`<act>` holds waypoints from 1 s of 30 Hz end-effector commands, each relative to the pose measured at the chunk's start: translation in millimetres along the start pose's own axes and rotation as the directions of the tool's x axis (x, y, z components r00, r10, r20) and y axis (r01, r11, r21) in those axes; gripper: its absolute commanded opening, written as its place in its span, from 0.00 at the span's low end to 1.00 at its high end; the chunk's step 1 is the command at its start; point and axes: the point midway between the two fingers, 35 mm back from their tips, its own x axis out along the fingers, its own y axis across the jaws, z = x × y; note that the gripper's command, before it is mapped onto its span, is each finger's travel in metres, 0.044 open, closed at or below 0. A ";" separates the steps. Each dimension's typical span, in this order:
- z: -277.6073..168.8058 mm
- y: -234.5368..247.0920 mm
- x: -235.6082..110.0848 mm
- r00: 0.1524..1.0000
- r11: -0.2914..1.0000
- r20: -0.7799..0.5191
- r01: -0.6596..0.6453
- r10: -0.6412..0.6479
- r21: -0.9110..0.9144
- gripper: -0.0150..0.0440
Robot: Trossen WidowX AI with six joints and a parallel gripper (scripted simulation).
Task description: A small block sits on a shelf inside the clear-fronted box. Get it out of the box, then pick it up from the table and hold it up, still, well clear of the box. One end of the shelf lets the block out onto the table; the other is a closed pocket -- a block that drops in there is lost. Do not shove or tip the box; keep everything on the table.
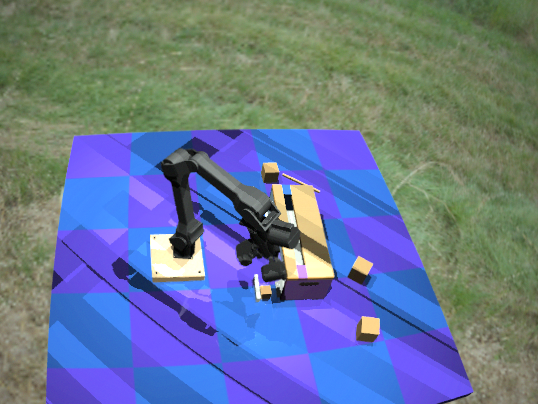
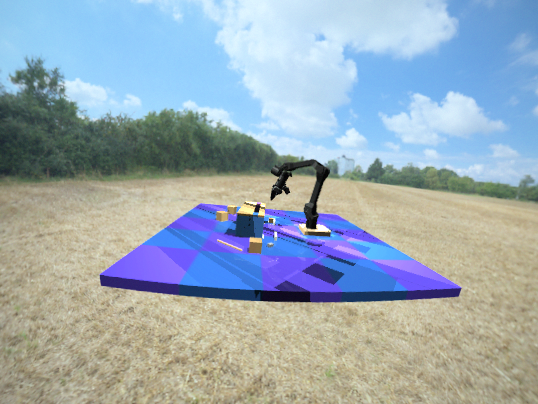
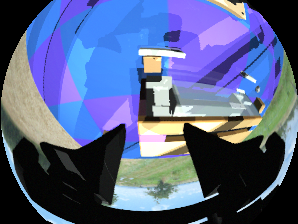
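1. Pincer (image 1: 260,261) – jaws parted about halfway, nothing between them, hanging in the air above the surface (image 1: 150,345).
2. Small block (image 1: 265,291) – out on the surface, below and just ahead of the fingertips, beside the box (image 1: 307,240) end.
3. Box upright, alongside the pincer.

arm (image 1: 220,182) rises from its base, bends at the elbow and reaches forward and down. gripper (image 1: 260,262) points downward above the table, jaws partly apart, nothing between the fingers.
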 end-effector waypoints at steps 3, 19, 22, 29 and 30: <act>18.1 2.0 42.4 1.000 1.000 -0.004 0.003 -0.003 0.015 0.74; 44.5 -0.4 91.4 1.000 1.000 -0.003 0.004 -0.004 0.014 0.74; 45.8 -0.3 96.1 1.000 1.000 -0.002 0.004 -0.004 0.013 0.74; 49.0 -0.4 107.1 1.000 1.000 -0.003 0.004 -0.004 0.013 0.74; 49.5 -0.5 108.6 1.000 1.000 -0.003 0.004 -0.004 0.013 0.74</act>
